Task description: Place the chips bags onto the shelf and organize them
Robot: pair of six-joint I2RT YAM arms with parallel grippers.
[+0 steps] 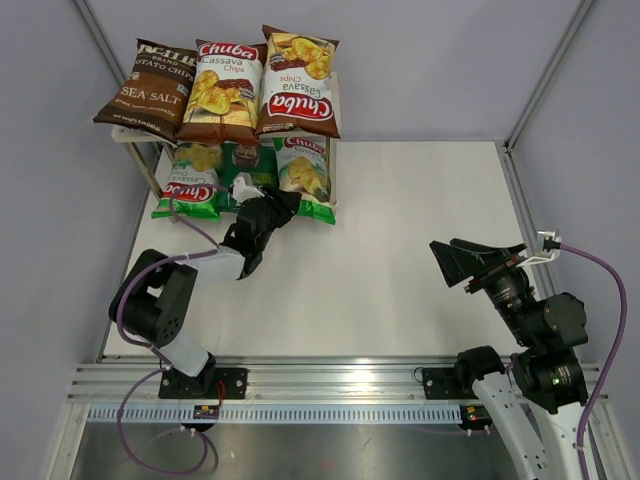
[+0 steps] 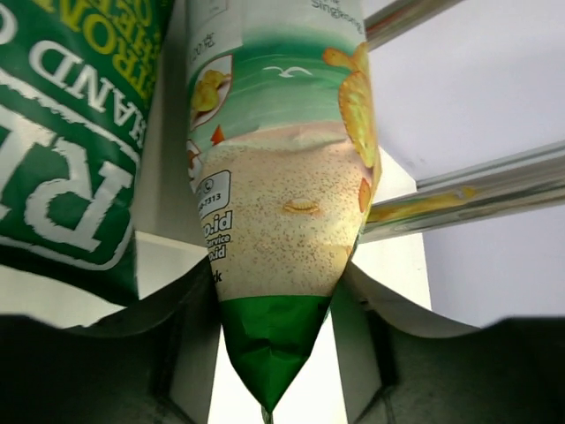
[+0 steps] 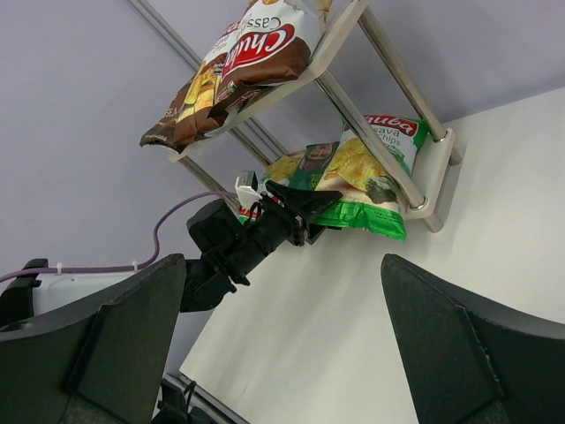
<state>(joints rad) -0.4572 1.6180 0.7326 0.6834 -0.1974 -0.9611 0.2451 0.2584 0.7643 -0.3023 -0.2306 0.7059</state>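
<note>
Straddles a green Chuba bag (image 2: pixel 282 230) with the left gripper (image 1: pixel 285 203) at the right end of the shelf (image 3: pixel 439 159), lower board, beside the REAL bag (image 2: pixel 71 132); cannot tell whether clamped. Holds the right gripper (image 1: pixel 452 262) agape, right edge of the table (image 1: pixel 420 250).

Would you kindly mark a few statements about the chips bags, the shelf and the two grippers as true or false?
1. The shelf holds three bags on its upper tier. True.
2. The right gripper is shut on a bag. False: it is open, holds nothing and is away from the shelf.
3. The Sea Salt bag lies on the lower tier. False: it lies on the upper tier, beside a brown Chuba bag.
4. The left gripper has the end of a green Chuba bag between its fingers. True.
5. The REAL bag lies beside that green Chuba bag. True.
</note>
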